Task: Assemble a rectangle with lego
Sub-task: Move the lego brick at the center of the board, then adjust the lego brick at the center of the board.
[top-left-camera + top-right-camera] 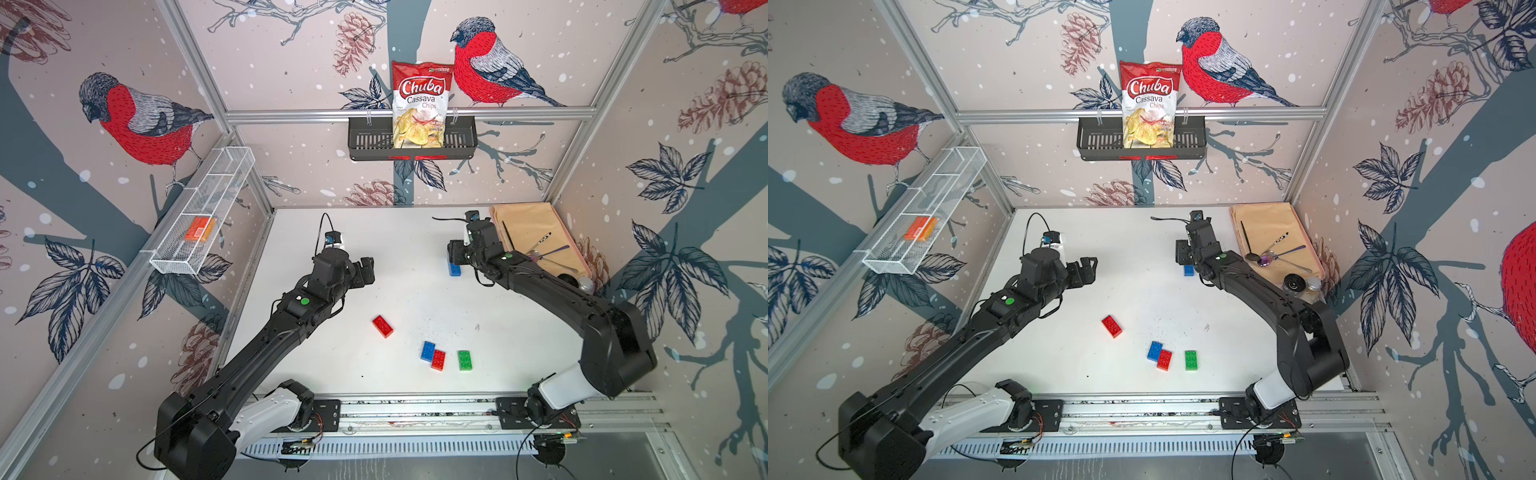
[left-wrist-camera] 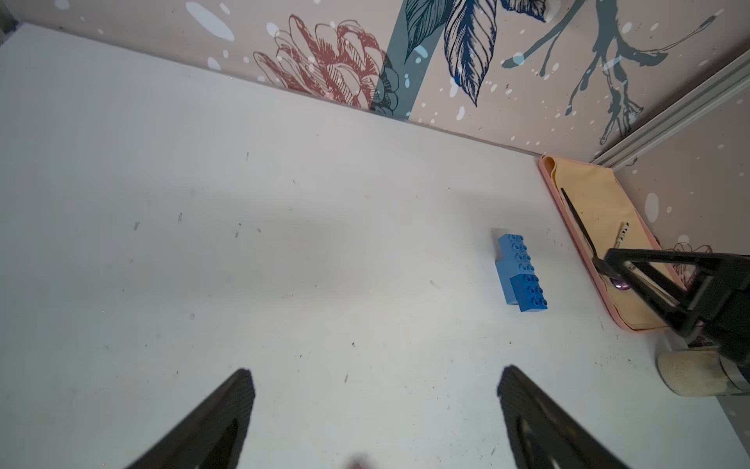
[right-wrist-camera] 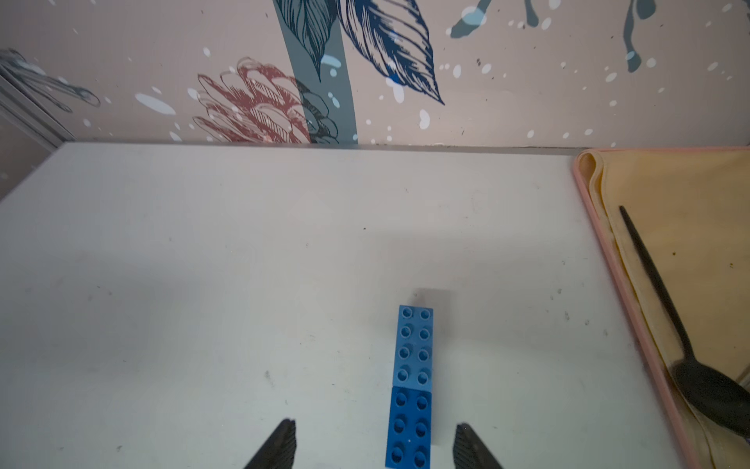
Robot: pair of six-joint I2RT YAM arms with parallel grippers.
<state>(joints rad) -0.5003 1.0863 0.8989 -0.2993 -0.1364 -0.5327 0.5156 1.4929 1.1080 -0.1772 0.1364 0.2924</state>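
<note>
Toward one o'clock on the counter (image 1: 332, 365), your right arm (image 1: 540, 282) reaches down over a short blue row. The right jaws hover part open well above the darker blue brick (image 3: 410, 426), so they pinch nothing. That brick lies end to end with a light blue brick (image 3: 414, 349), touching it in one straight line, studs up. In both top views the wrist hides most of the row. Your left arm (image 1: 291, 316) hovers at about ten o'clock, and the left jaws are spread wide around nothing. A lone red brick (image 1: 382, 326) lies angled near the middle. Around five o'clock a blue brick (image 1: 427, 351) and a second red brick (image 1: 438, 360) sit side by side, touching. The green brick (image 1: 465, 360) is just beside them, apart. A cloth-lined tray (image 1: 528, 220) holding spoons (image 1: 552, 251) fills the two o'clock corner.
</note>
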